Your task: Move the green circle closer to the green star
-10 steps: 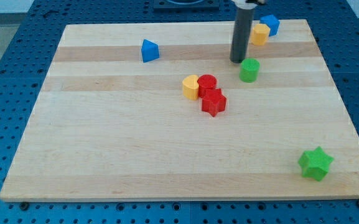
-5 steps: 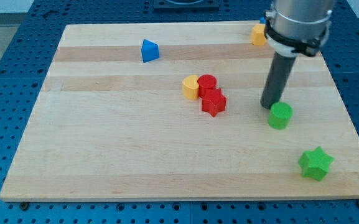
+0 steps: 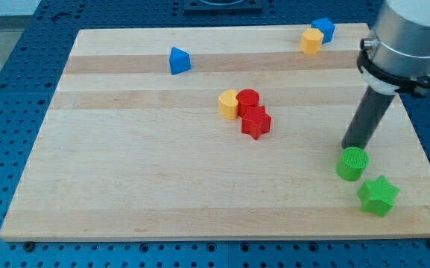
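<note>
Green circle [image 3: 352, 163] just below my tip [image 3: 351, 146]

The arm's grey housing [image 3: 408, 37] runs out of the view's top and right edges, so only its lower part and the dark rod show. My tip [image 3: 351, 147] sits right at the upper edge of the green circle [image 3: 352, 163], and whether they touch cannot be told. The red cylinder [image 3: 249, 99] is partly covered by the red star [image 3: 255, 122] in front of it, and the blue block [image 3: 323, 28] at the view's top is partly behind the yellow block [image 3: 311, 41], its shape unclear.
</note>
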You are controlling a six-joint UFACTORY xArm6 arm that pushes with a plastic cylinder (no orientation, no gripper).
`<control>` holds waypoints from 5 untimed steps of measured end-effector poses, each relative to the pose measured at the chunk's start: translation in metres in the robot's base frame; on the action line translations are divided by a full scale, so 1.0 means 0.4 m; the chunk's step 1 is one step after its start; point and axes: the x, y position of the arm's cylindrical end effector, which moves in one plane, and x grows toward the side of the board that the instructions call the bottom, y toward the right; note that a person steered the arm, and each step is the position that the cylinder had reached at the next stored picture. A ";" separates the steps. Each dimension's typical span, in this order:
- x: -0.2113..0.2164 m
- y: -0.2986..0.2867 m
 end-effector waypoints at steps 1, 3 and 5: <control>0.042 -0.009; 0.068 -0.029; -0.034 -0.173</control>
